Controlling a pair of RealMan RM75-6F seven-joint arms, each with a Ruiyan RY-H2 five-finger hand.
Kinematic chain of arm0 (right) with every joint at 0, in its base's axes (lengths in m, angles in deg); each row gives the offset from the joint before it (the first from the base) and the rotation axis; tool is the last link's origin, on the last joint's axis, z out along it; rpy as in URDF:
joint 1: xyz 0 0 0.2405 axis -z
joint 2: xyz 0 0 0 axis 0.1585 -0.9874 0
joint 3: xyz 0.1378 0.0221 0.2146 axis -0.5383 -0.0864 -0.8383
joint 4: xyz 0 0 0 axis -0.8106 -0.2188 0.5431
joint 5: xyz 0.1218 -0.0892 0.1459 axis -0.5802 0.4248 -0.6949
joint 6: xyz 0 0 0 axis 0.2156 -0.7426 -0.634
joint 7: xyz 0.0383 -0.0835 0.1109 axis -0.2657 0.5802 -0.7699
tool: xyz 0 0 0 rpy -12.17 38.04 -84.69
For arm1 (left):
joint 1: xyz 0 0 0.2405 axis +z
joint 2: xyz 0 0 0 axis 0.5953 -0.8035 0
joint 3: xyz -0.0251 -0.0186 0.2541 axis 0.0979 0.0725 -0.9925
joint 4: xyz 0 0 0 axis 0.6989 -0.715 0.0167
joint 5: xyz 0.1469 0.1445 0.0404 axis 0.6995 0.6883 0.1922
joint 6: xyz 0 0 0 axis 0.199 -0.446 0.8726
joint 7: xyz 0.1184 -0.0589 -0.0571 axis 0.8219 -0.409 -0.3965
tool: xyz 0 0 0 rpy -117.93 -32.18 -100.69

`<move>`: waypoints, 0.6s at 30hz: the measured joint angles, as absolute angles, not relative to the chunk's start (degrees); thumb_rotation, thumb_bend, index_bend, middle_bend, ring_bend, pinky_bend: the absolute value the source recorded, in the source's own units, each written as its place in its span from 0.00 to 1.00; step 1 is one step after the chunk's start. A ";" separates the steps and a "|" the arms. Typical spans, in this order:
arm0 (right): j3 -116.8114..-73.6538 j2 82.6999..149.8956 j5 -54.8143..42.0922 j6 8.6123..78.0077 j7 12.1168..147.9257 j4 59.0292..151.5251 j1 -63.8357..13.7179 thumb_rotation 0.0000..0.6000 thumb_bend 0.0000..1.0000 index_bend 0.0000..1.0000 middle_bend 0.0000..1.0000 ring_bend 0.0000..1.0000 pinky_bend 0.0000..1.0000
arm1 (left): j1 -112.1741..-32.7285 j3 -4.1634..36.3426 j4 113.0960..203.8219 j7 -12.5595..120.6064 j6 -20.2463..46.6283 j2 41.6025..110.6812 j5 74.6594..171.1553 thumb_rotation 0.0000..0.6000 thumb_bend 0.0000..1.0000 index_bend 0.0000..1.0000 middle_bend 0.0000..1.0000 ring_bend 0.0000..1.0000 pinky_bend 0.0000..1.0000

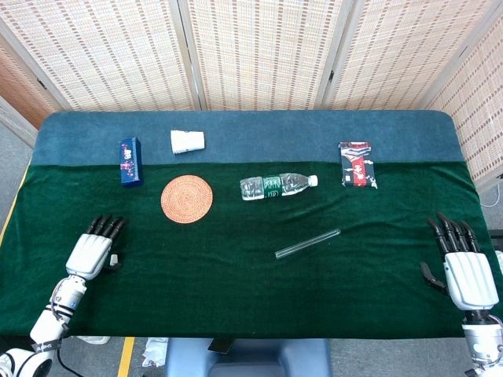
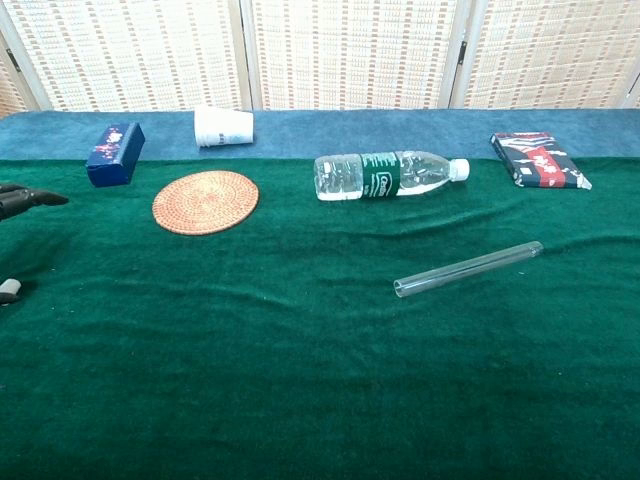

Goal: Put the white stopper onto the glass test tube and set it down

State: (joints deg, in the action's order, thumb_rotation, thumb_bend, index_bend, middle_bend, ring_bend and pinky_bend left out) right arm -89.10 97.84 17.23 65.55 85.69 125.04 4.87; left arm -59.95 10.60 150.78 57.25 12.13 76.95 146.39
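Though unreadable, green-labelled water bottle point(image 1: 278, 185)

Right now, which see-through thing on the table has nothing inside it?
The glass tube lying on the green cloth looks empty. The plastic bottle behind it holds water and has a green label.

Table point(image 1: 236, 290) w/ tube point(image 1: 307, 243), bottle point(image 1: 278, 186), coaster point(image 1: 187, 199).

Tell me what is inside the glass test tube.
The glass test tube lies on the green cloth, clear and apparently empty; its open end carries no stopper. The cloth shows through it.
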 measured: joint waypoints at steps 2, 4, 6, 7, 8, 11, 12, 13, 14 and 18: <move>-89.10 97.83 17.25 65.74 85.65 125.03 4.99 1.00 0.42 0.00 0.05 0.08 0.00 | -60.30 11.18 150.94 57.39 12.44 76.61 145.69 1.00 0.22 0.00 0.11 0.04 0.00; -89.09 97.82 17.26 65.89 85.61 125.01 5.10 1.00 0.42 0.00 0.05 0.08 0.00 | -60.62 11.67 151.01 57.45 12.73 76.33 145.09 1.00 0.22 0.00 0.11 0.04 0.00; -89.13 97.83 17.23 66.01 85.56 125.02 5.16 1.00 0.42 0.00 0.05 0.08 0.00 | -61.03 12.05 150.99 57.51 13.29 76.10 144.53 1.00 0.22 0.00 0.11 0.04 0.00; -89.16 97.83 17.22 66.07 85.55 125.01 5.18 1.00 0.42 0.00 0.05 0.08 0.00 | -61.30 12.25 150.94 57.57 13.71 76.00 144.19 1.00 0.22 0.00 0.11 0.04 0.00; -89.21 97.83 17.21 66.16 85.52 125.01 5.20 1.00 0.42 0.00 0.05 0.08 0.00 | -61.53 12.38 150.88 57.64 14.03 75.93 143.96 1.00 0.22 0.00 0.11 0.04 0.00; -89.34 97.74 17.31 66.49 85.50 125.04 5.27 1.00 0.42 0.00 0.05 0.08 0.00 | -62.10 12.84 150.33 57.81 14.87 75.92 143.14 1.00 0.22 0.00 0.11 0.04 0.00; -89.35 97.65 17.35 66.55 85.56 125.10 5.31 1.00 0.42 0.00 0.05 0.08 0.00 | -62.28 12.95 150.11 57.89 15.26 75.93 142.86 1.00 0.22 0.00 0.11 0.04 0.00; -89.37 97.61 17.35 66.60 85.59 125.15 5.33 1.00 0.42 0.00 0.05 0.08 0.00 | -62.53 13.11 149.74 58.01 15.78 75.96 142.41 1.00 0.22 0.00 0.11 0.04 0.00; -89.38 97.59 17.34 66.64 85.60 125.20 5.36 1.00 0.42 0.00 0.05 0.08 0.00 | -62.71 13.21 149.46 58.10 16.13 75.99 142.10 1.00 0.22 0.00 0.11 0.04 0.00; -89.44 97.59 17.35 66.87 85.56 125.27 5.49 1.00 0.42 0.00 0.05 0.07 0.00 | -63.10 13.59 148.90 58.24 17.24 75.98 140.69 1.00 0.22 0.00 0.11 0.04 0.00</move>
